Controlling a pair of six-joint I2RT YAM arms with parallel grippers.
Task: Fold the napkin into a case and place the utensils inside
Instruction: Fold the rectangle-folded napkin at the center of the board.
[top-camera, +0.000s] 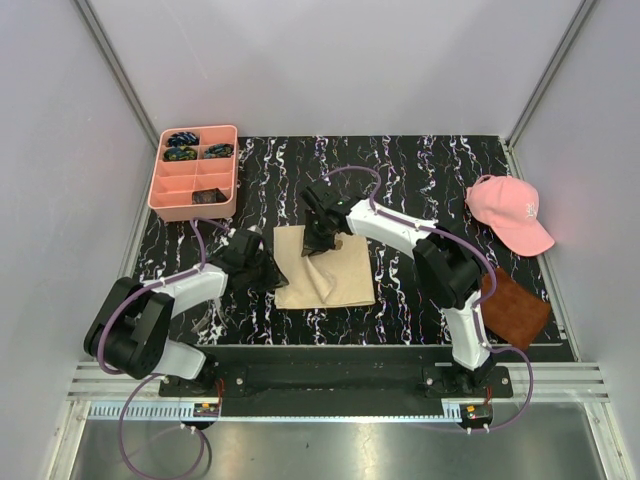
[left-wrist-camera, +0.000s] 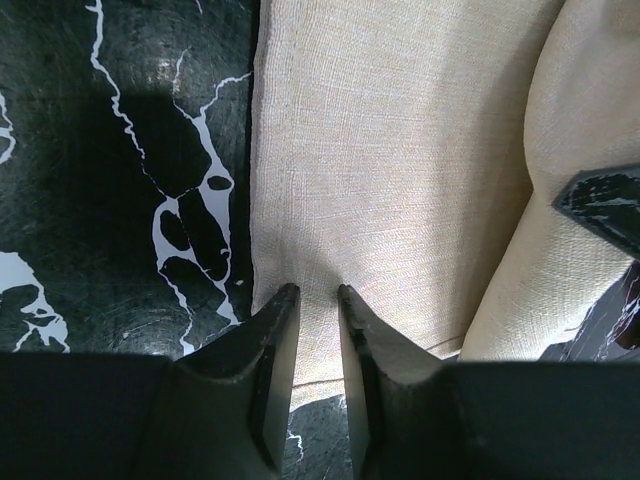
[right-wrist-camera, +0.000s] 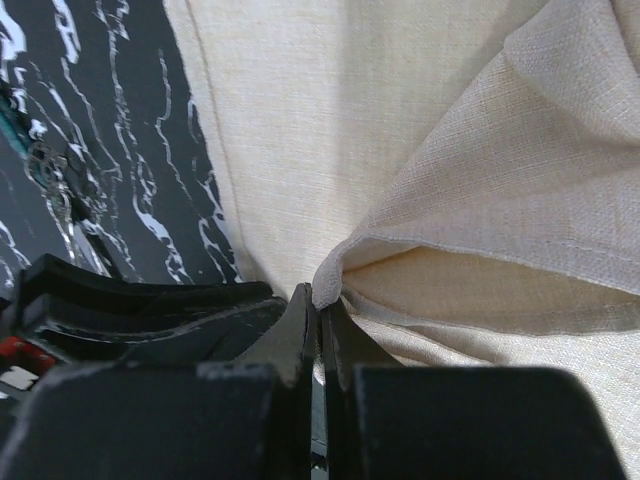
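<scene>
napkin (right-wrist-camera: 430, 150) fold in right claw (right-wrist-camera: 318, 300)

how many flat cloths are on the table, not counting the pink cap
2. The napkin lies mid-table, with part of it lifted and folded over. The dark brown square lies at the near right edge. No other cloth shows, though a small one could sit under these.

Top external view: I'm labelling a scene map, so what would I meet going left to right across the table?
Pink tray → left claw → napkin → pink cap
</scene>
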